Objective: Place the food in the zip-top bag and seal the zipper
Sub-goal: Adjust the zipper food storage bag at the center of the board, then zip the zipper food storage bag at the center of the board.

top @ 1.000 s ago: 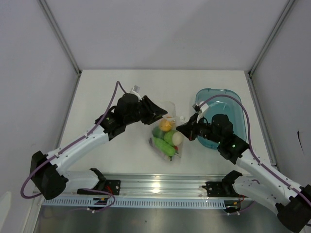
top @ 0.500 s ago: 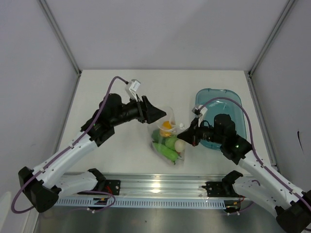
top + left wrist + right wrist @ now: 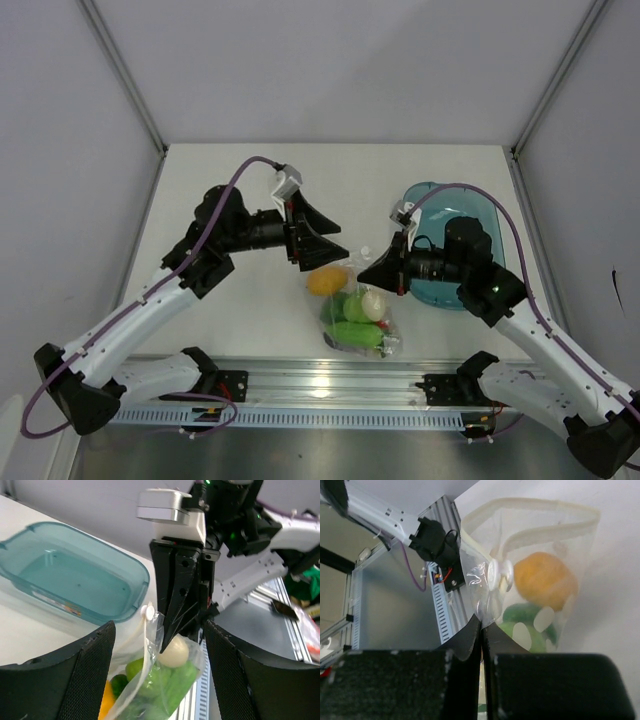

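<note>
The clear zip-top bag [image 3: 358, 322] hangs from my right gripper [image 3: 370, 272], which is shut on the bag's top edge beside the white zipper slider [image 3: 499, 575]. In the right wrist view the gripper [image 3: 482, 624] pinches the plastic and the zipper strip [image 3: 535, 516] loops open. The food is inside the bag: an orange fruit [image 3: 327, 281], green pieces [image 3: 352, 333] and a white piece [image 3: 373, 305]. My left gripper [image 3: 335, 252] is open just left of the bag top. In the left wrist view its gripper [image 3: 160, 630] straddles the bag [image 3: 150, 680] without gripping it.
A teal-blue translucent tray [image 3: 440, 188] stands on the table behind my right arm; it also shows in the left wrist view [image 3: 135, 570]. The metal rail [image 3: 320, 385] runs along the near edge below the bag.
Both grippers have risen and the bag has been lifted and carried slightly toward the near edge. It now hangs from my right gripper. The left arm has swung up beside it.
</note>
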`<state>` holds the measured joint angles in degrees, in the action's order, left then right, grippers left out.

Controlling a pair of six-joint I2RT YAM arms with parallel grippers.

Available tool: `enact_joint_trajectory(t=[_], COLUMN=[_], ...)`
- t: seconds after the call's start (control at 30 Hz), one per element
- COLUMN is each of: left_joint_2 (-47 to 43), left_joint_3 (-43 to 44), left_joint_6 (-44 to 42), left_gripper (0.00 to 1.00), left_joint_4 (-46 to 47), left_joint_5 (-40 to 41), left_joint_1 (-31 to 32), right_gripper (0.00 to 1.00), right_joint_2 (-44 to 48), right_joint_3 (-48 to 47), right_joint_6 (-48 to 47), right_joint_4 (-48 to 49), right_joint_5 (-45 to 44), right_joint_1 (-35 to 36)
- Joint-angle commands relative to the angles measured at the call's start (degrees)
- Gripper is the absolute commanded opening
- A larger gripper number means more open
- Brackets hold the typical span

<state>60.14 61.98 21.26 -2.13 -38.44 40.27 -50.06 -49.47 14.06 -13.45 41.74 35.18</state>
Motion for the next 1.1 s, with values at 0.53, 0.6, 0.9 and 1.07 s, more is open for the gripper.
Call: enact_joint_trajectory(t=[0.53,0.6,0.9,1.07], left_joint_2=[14.3,14.7,17.7,18.0], left_joint_3=[10.7,11.1,13.2,13.8], left_joint_6=[-9.3,-9.6,-9.8,-9.6], left_gripper=[0.57,0.54,0.36,0.25], left_joint_4=[-9.7,-10.3,-13.2,-13.3], left_joint_5=[-16.8,-17.0,-14.6,-14.1], left_joint_1=[3.2,3.8,5.0,5.1], right_gripper=[0.00,0.00,0.00,0.00], right_joint_2=[1.5,1.5,1.7,1.7], right_joint_3=[-3.6,-3.6,-3.8,-4.3], right_joint_6=[-2.8,-2.9,-3.0,-3.6], right_joint_4=[-6.8,-6.8,-7.1,-8.1], right_joint_5=[6.2,5.8,5.6,5.2], right_joint_1=[0.3,0.3,0.3,0.3])
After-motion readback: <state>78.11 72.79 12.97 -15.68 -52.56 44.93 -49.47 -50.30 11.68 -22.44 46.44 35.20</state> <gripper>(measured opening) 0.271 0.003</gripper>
